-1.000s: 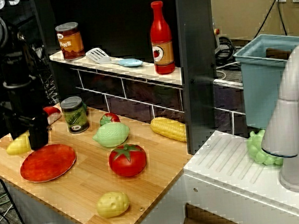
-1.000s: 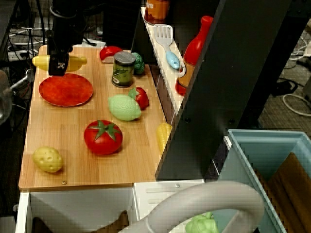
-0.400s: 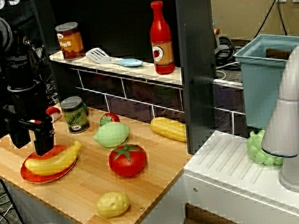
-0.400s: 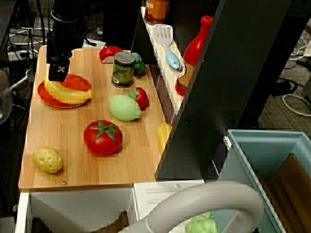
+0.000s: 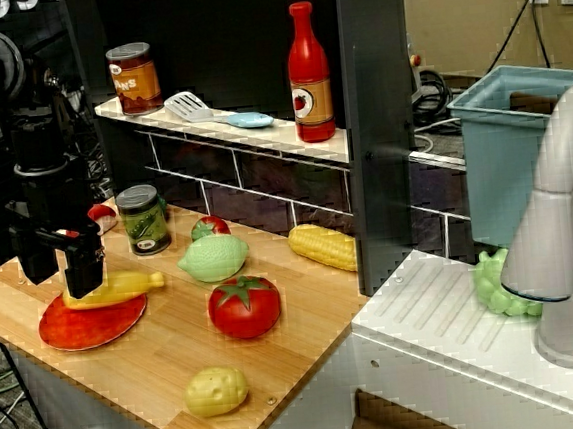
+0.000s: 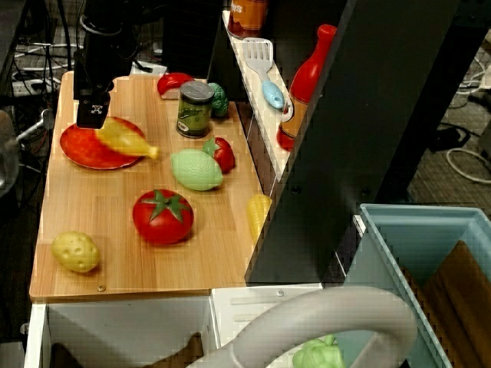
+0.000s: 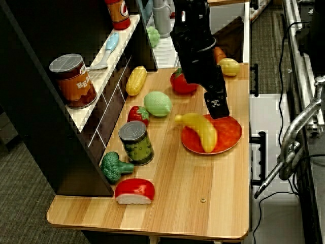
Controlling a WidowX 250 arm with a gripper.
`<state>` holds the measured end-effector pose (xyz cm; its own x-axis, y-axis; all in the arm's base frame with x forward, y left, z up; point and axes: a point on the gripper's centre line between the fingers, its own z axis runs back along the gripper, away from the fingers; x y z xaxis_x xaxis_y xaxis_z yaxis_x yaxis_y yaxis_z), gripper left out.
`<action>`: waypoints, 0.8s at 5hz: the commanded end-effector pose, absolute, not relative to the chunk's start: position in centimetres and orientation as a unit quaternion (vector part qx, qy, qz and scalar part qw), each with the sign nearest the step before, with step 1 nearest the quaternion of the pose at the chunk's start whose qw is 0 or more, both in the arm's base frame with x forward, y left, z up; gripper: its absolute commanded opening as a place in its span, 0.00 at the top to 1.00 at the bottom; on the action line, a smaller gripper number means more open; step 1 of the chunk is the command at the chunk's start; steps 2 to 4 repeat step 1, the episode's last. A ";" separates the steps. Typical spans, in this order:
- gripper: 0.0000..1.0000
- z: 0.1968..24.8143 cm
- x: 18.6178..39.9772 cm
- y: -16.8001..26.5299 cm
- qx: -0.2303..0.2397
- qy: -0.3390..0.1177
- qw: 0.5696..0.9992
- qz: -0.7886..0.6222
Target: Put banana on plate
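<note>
- Banana (image 7: 199,129) first: it looks like a smooth, hollow plastic toy, so expect it to be light, stiff and slippery, with a curved back that lets it rock or roll on a hard surface.
- Grip point, if you need one again: take it across the thick middle of the body, jaws closing on the two long flanks. Avoid the stubby stem tip and the tapering ends, where smooth plastic would squirt out of the pads.
- Plate (image 7: 229,133) is flat, glossy and red-orange, with almost no lip to stop a rolling toy, so judge the banana's rest as unsteady.
- Position now: the banana lies across the plate with its stem end sticking out past the rim toward the green lime (image 6: 196,169). In the overhead view it looks blurred, so it may be moving or not fully settled.
- Gripper (image 7: 216,104) hangs just above the plate's far edge, at the banana's fat end. You can see it close beside or over the fruit, but whether the pads touch it is hidden.
- Jaw opening: the fingers are spread and no longer have hold of the banana.
</note>
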<state>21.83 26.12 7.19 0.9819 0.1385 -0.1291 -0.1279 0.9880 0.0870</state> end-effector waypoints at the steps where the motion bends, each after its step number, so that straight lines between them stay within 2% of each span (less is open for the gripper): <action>1: 0.00 9.3 22.0 26.5 0.062 0.046 0.995 0.068; 4: 0.00 9.3 22.0 26.5 0.062 0.046 0.995 0.068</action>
